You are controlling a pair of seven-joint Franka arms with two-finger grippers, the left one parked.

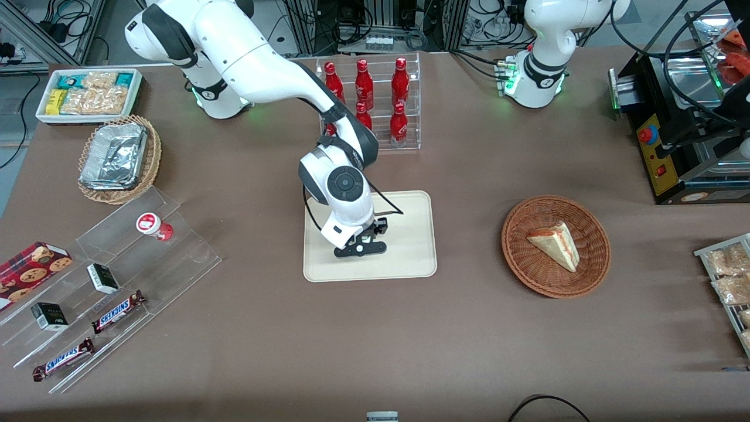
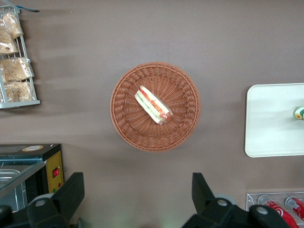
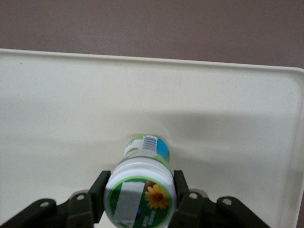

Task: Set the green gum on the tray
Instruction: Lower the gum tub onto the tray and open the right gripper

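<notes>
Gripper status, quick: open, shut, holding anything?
Gripper: shut on the green gum at its lid, over the tray; whether the bottle's base touches the tray can't be told.

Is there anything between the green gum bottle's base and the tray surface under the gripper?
Nothing shows between them: in the right wrist view the green gum, clamped by the gripper, has only bare tray beneath; contact is unclear.
</notes>
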